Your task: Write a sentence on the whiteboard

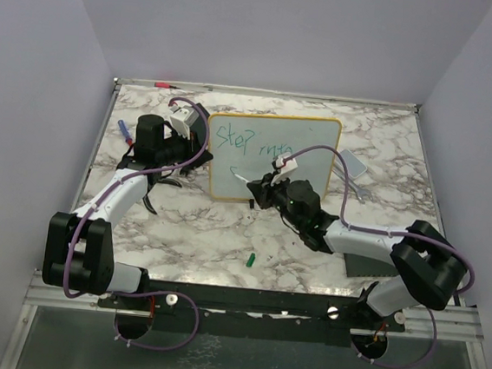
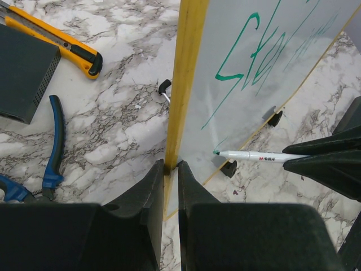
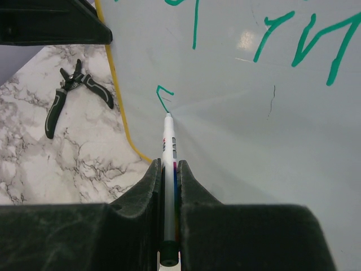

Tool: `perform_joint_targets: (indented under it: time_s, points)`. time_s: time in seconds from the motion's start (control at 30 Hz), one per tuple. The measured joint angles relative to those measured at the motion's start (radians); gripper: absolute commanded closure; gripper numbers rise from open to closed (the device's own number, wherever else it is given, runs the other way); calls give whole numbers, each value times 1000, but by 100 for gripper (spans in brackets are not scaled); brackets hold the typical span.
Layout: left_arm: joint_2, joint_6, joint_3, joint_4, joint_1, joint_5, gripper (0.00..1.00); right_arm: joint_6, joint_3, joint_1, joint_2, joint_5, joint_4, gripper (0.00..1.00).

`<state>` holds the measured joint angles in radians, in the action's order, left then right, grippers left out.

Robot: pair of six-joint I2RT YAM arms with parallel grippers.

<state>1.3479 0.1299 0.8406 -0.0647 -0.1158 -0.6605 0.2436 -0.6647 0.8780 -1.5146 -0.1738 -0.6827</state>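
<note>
Right wrist: right hand (image 3: 169, 165) pinches the marker (image 3: 168, 141), tip forward against upright whiteboard (image 3: 254, 169).

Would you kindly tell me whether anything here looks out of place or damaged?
Nothing serious. A small green cap, probably off the marker, lies loose on the table in front of the whiteboard. The right wrist view shows a thin dark hairline on the board below the writing; scratch or stray ink, I cannot tell.
</note>
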Motion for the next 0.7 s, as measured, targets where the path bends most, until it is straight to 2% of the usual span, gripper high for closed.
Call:
perform_joint_targets:
  time_s: [0.7]
  points:
    - [-1,0,0,0,-1,0,100,-3,-19,39,-40,-14,4,99]
